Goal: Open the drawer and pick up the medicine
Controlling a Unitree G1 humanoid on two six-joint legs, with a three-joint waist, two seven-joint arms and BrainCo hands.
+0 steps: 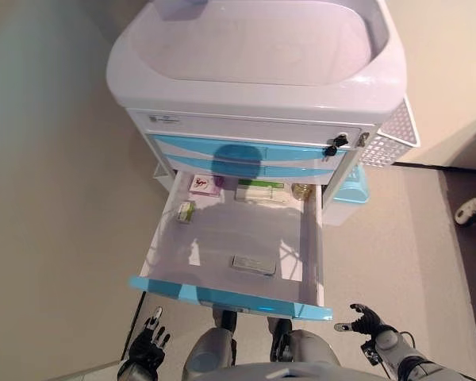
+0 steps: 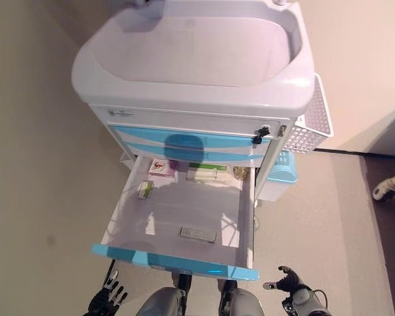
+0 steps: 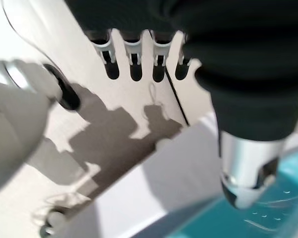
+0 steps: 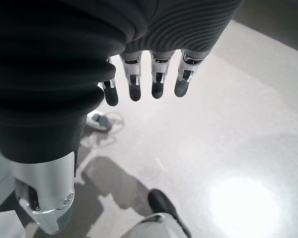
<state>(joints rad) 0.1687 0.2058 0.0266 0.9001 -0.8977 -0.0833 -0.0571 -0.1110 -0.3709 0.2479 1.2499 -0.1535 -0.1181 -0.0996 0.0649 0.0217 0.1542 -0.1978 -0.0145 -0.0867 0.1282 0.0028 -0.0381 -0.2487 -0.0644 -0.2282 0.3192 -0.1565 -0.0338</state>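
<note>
Beige flooring surrounded a white medical cart [image 1: 254, 48] whose blue-fronted drawer [image 1: 230, 298] stood pulled fully out, the medicine lying inside: a flat grey blister pack [image 1: 253, 264] near the front, with a green-and-white box [image 1: 261, 190], a pink-marked box [image 1: 204, 184] and a small green packet [image 1: 185, 212] toward the back. Both hands hung low, well apart from the drawer and below its front edge. The left hand [image 1: 147, 346] and the right hand [image 1: 365, 321] each had fingers straight and spread, holding nothing.

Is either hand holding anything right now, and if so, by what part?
Nothing is held. The left hand and right hand hang open and empty below the open drawer; the medicine boxes lie untouched inside.
</note>
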